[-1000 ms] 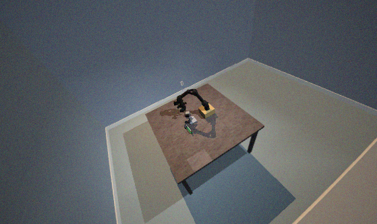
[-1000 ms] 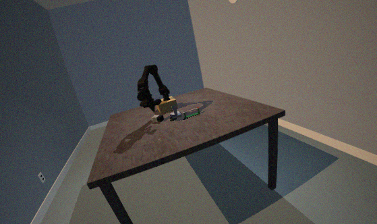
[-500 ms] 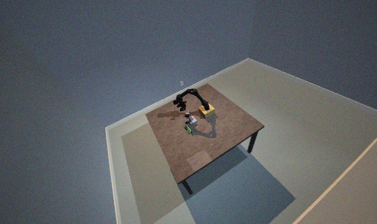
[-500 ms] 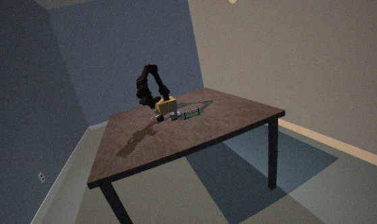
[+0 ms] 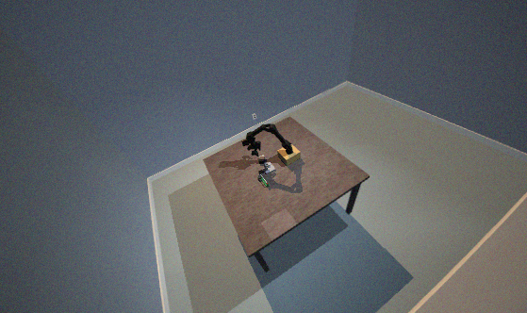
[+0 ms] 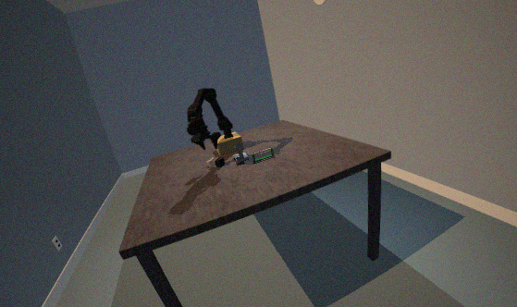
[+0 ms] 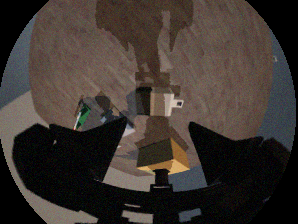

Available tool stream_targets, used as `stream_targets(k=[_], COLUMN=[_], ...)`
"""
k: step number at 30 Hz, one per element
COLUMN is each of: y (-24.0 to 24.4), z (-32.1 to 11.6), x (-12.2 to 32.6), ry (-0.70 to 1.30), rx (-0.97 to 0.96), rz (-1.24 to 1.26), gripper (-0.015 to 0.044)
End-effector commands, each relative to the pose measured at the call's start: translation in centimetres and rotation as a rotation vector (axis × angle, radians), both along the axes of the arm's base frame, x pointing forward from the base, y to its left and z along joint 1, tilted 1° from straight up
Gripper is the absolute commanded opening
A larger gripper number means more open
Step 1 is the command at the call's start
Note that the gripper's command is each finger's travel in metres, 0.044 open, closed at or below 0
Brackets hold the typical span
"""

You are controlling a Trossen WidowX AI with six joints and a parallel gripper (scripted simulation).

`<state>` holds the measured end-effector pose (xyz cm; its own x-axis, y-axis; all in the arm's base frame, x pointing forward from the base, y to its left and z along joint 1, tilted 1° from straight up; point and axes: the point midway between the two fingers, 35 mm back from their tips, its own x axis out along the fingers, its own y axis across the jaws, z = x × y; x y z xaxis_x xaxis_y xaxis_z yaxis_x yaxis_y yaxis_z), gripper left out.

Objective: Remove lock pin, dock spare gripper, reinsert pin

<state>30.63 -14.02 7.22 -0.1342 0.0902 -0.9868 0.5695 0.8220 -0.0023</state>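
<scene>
Wrist view: end effector point(image 7: 158, 123) point(image 5: 255, 153) point(image 6: 203, 147) spread, nothing pinched. Pale-and-black block point(image 7: 161, 102) point(image 5: 261, 159) point(image 6: 215, 162) lies at twelve o'clock from it.

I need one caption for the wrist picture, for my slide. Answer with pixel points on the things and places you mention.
Open gripper point(image 5: 255, 153) point(image 6: 202, 144) point(image 7: 158, 123) above the table point(image 5: 310, 174) point(image 6: 309, 157) point(image 7: 225, 75), a black-and-white block point(image 5: 261, 158) point(image 6: 215, 162) point(image 7: 161, 102) between its fingertips in view, not grasped.

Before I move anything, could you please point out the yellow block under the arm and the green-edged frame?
Yellow block point(image 5: 291, 157) point(image 6: 229, 145): top and exterior views, its side.
Green-edged frame point(image 6: 264, 159): exterior view, its lower green strip.
</scene>
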Motion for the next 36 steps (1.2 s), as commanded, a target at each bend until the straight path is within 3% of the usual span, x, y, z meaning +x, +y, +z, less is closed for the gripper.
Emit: stream_targets(k=[1,8,12,25,36], y=[0.0,0.1,0.1,1.6,1.6], z=[0.9,5.7,4.8,1.2,0.3], x=[0.1,-0.2,-0.2,-1.8,-1.6], ry=[-0.004,-0.005,0.004,0.364,0.373], rx=[-0.002,-0.002,-0.015,-0.129,-0.129], rz=[0.000,0.000,0.082,1.559,1.579], gripper=[0.0440,0.0440,0.0440,0.0440,0.0440])
